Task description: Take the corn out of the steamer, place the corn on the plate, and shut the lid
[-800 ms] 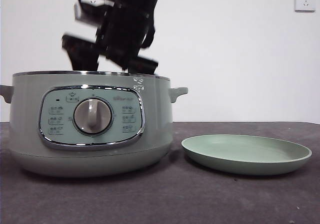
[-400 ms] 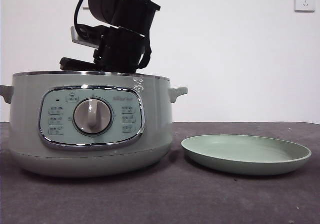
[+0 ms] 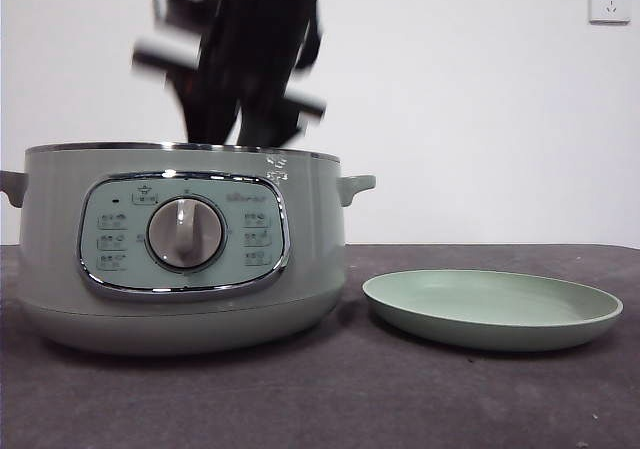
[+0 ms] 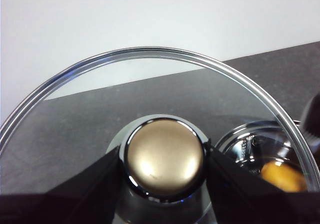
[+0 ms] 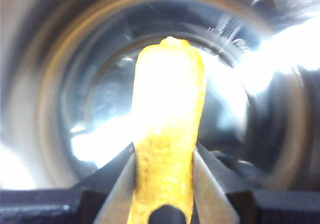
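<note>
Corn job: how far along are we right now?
Done: the lid is off, with the left gripper clamped on its knob. In hand: the right gripper has shut on the corn above the inside of the steamer; the front view shows that arm blurred above the rim. Left: set the corn on the bare plate, then close the lid.

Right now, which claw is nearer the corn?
Right. The right claw is shut on the corn, inside the steamer. The left claw holds the lid by its knob, off to the side; the corn shows through the glass.
</note>
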